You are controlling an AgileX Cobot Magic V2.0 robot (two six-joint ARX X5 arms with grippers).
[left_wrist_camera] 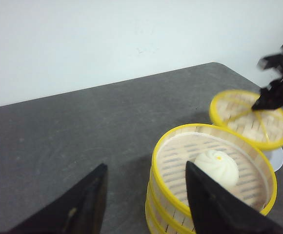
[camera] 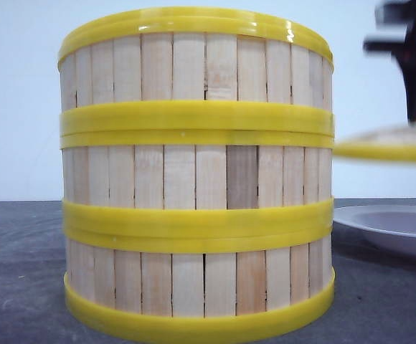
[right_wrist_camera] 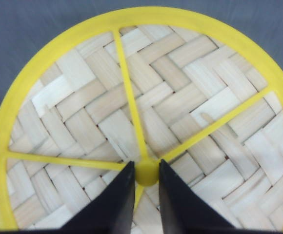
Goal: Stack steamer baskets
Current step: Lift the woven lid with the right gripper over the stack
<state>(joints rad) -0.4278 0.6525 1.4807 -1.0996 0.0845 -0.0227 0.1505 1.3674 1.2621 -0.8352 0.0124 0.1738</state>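
The three steamer baskets [camera: 196, 175] already stand stacked in the centre of the front view, one bun [left_wrist_camera: 216, 166] inside the top one. The right gripper [right_wrist_camera: 146, 181] is closed on the knob of the woven lid [right_wrist_camera: 146, 112], probably to cover the stack. The left gripper [left_wrist_camera: 146, 195] hangs open and empty. The white plate [camera: 394, 226] is cut off at the right edge.

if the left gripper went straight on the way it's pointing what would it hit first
Probably the stacked steamer baskets: the open left gripper points at the top basket's near rim, with the bun just beyond. Depth is unclear.
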